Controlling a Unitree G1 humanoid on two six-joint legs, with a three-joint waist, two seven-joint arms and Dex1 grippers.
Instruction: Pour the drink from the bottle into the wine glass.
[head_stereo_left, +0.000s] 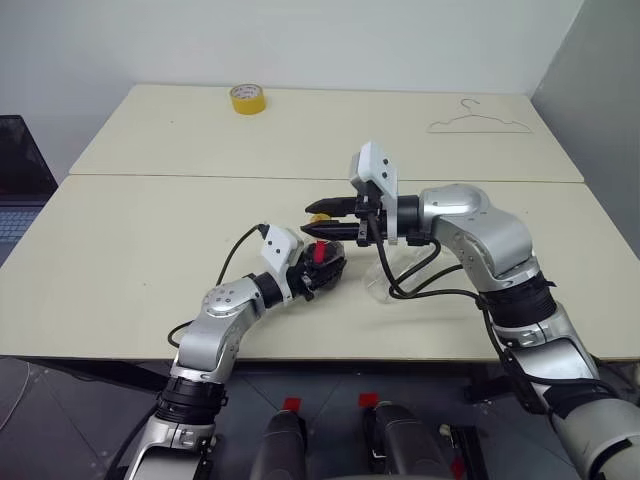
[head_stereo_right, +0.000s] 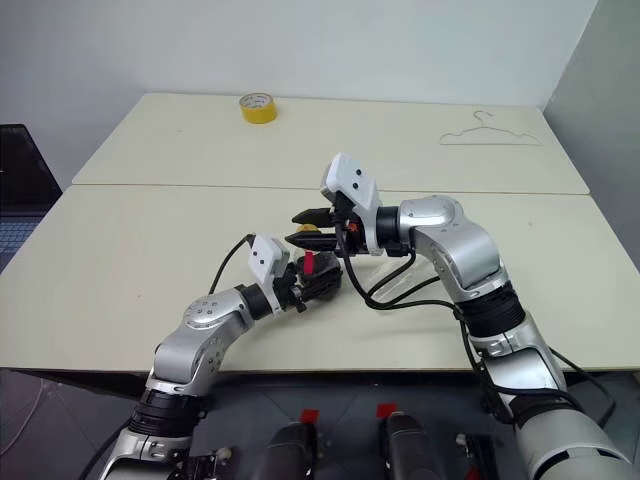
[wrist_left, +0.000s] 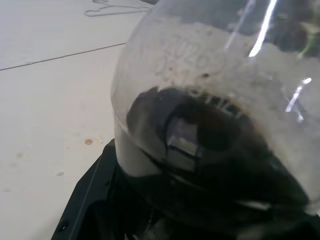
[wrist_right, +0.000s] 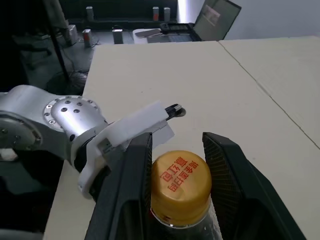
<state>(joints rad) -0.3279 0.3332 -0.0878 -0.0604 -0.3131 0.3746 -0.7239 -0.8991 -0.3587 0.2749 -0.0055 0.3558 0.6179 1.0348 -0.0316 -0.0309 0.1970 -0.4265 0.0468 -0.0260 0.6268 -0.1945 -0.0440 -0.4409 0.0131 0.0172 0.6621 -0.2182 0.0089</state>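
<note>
Left gripper clamped shut on the bottle, low over the near table, close to its middle and short of the front edge. Dark drink pooled in the ribbed body, seen up close from the left wrist. Right gripper reaching in level from the right, fingers set either side of the yellow cap; actual contact with the cap hard to tell. Wine glass just beside the bottle on the right, under the right forearm, partly hidden by black cable. Wide bare tabletop left of the arms and beyond the seam. Far table: yellow tape roll near the back edge, wire hanger toward the right corner. Laptop off the left edge.
</note>
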